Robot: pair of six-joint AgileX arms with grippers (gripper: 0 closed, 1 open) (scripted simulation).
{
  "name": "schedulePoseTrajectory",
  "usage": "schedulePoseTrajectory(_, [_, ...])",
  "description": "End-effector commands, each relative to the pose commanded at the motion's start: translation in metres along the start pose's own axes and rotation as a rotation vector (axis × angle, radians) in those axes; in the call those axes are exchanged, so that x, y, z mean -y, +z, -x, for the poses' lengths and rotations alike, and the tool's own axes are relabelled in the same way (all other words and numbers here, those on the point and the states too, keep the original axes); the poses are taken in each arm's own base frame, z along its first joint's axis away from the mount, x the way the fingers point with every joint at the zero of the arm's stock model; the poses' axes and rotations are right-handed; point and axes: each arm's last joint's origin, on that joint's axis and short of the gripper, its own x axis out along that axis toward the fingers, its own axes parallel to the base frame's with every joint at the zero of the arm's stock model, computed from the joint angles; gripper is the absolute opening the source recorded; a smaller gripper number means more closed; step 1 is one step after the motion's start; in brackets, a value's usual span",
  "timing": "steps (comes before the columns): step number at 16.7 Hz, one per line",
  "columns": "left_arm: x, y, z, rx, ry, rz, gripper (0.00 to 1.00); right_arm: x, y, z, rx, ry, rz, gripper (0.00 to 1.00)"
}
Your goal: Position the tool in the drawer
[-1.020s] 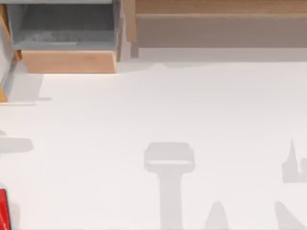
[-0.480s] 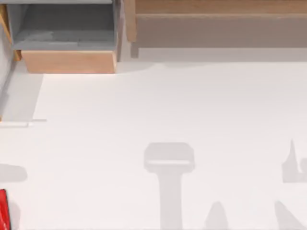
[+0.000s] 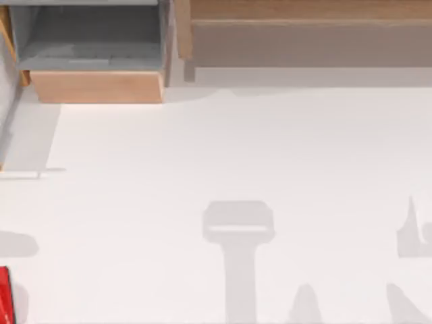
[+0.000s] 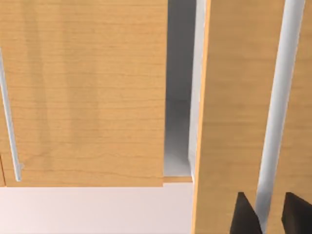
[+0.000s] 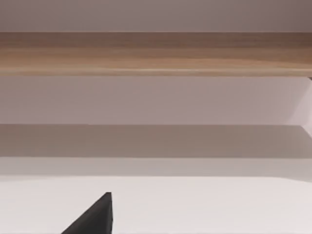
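Top view: I see the drawer (image 3: 94,61) pulled open at 11 o'clock, the tool (image 3: 4,295) at 8 o'clock (red sliver at table edge). Left wrist: left gripper (image 4: 265,217) fingers straddle a pale rail, parted. Right wrist: right gripper's (image 5: 95,217) spread, cannot tell

The left claw (image 4: 265,214) sits close against wooden panels with a slim handle bar (image 4: 275,112) between its fingers; the pale counter (image 3: 236,155) lies bare beyond it.

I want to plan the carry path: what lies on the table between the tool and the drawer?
In the top view, nothing lies there: the tool is at the left edge, the drawer stands open at upper left, and only bare table with shadows lies between.
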Motion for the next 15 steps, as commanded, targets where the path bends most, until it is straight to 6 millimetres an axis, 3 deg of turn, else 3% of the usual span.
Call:
schedulePoseTrajectory(7, [0.0000, 0.0000, 0.0000, 0.000, 0.000, 0.000, 0.98, 0.0000, 0.0000, 0.0000, 0.000, 0.000, 0.000, 1.00])
schedulePoseTrajectory(15, [0.0000, 0.0000, 0.0000, 0.000, 0.000, 0.000, 1.00, 0.0000, 0.0000, 0.0000, 0.000, 0.000, 0.000, 1.00])
